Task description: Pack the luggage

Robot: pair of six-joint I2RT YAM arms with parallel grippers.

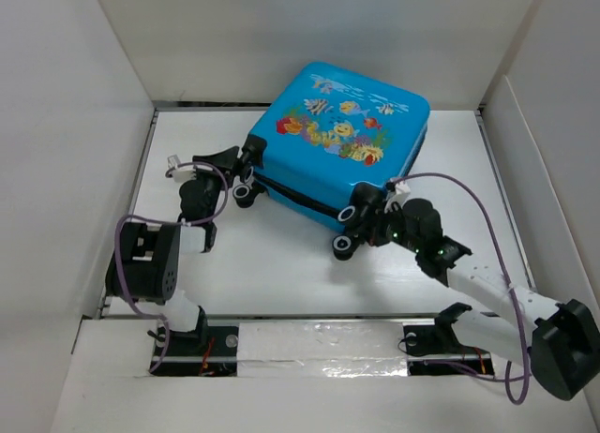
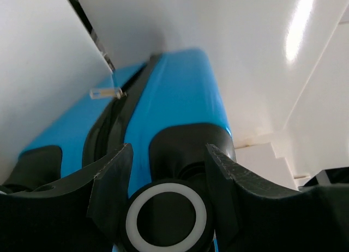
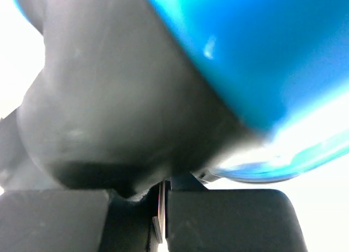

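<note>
Top external shows glossy, round-cornered blue hard-shell luggage lying flat

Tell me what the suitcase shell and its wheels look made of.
Suitcase shell: likely hard plastic, glossy; it shows smooth sheen and a printed fish scene. Wheels: apparently black plastic or rubber with a white ring, matte; which one cannot be told.
</note>
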